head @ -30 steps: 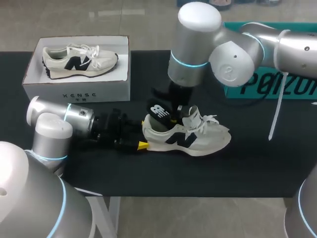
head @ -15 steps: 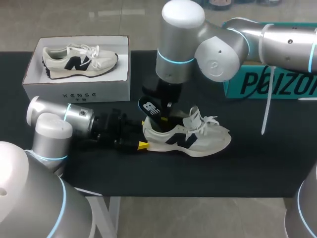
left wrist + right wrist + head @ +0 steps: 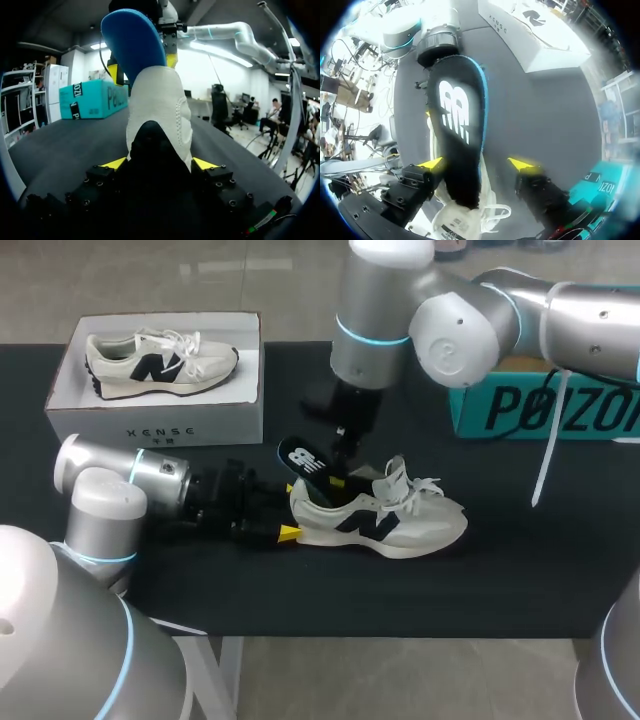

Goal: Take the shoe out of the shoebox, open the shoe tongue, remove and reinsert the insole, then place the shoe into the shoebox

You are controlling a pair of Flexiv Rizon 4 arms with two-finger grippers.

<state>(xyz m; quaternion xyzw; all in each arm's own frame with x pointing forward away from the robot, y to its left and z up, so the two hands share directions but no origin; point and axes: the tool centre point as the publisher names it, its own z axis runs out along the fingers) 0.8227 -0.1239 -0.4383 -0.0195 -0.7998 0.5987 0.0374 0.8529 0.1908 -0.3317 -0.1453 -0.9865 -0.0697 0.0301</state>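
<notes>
Black table (image 3: 520, 580) carries the shoe (image 3: 385, 518), its heel clenched by the left tool (image 3: 159, 163). The insole (image 3: 303, 460) sticks up out of the heel opening, within the right tool (image 3: 476, 163), which is spread wide, released. The shoebox (image 3: 150, 422) stands well apart, holding a second shoe (image 3: 160, 362).

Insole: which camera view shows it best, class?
Right wrist view: the insole shows nearly whole, its black printed face toward the camera. The head view shows it small, sticking up from the shoe; the left wrist view, only its blue underside.
</notes>
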